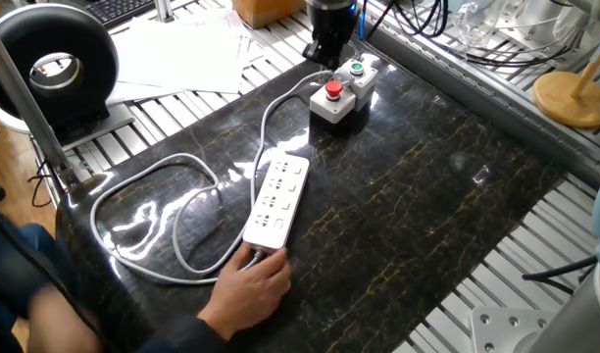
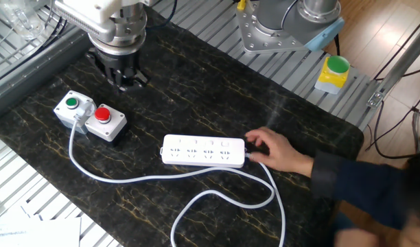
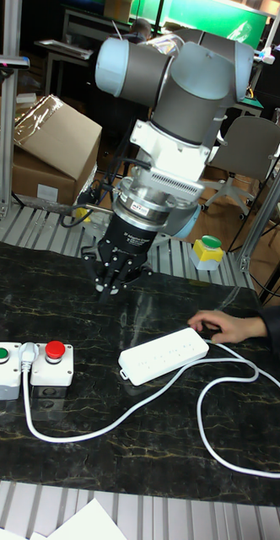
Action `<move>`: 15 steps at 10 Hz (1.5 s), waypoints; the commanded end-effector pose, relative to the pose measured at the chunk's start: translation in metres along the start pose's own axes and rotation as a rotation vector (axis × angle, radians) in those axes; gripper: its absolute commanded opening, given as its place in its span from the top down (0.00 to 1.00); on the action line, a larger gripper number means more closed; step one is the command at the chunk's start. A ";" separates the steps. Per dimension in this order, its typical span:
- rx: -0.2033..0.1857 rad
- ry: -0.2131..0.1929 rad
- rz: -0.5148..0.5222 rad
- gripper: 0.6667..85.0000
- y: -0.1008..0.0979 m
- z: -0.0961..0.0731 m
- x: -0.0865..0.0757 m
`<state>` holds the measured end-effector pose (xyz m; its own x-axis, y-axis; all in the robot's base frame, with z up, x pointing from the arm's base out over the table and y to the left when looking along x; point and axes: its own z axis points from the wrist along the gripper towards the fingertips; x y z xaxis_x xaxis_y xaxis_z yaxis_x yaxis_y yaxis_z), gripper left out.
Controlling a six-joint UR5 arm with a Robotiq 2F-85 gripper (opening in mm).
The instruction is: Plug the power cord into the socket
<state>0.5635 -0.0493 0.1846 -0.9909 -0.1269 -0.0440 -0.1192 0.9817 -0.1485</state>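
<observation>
The socket (image 1: 277, 199) (image 2: 204, 150) (image 3: 164, 355) is a flat white power strip lying mid-table. The power cord (image 1: 148, 169) (image 2: 227, 197) (image 3: 209, 422) loops in white across the dark mat and runs up to the grey button box, where its small white end (image 3: 26, 355) lies. My gripper (image 1: 325, 57) (image 2: 127, 82) (image 3: 113, 288) hangs well above the mat behind the button box, far from the socket. Its fingers point down, closed, with nothing between them. A person's hand (image 1: 249, 291) (image 2: 275, 149) (image 3: 214, 323) touches the socket's cable end.
A grey box with red and green buttons (image 1: 341, 88) (image 2: 90, 115) (image 3: 26, 363) stands near my gripper. A yellow box with a green button (image 2: 331, 73) sits by the arm base. Papers (image 1: 177, 49) and a black ring lamp (image 1: 53, 64) lie beyond the mat.
</observation>
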 end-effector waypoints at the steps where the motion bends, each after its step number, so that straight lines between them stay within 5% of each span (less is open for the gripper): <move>1: -0.064 0.075 0.070 0.99 0.017 -0.003 0.019; 4: -0.002 0.108 -0.040 0.99 -0.001 -0.003 0.028; 6: -0.002 0.117 -0.078 0.99 -0.004 -0.001 0.030; 8: 0.009 0.127 -0.138 0.99 -0.050 0.023 0.030; 11: -0.021 0.093 -0.163 0.99 -0.075 0.063 0.044; 13: -0.042 0.083 -0.112 0.99 -0.072 0.067 0.045; 15: 0.012 0.058 -0.086 0.99 -0.085 0.067 0.037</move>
<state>0.5363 -0.1346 0.1341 -0.9718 -0.2285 0.0574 -0.2345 0.9617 -0.1418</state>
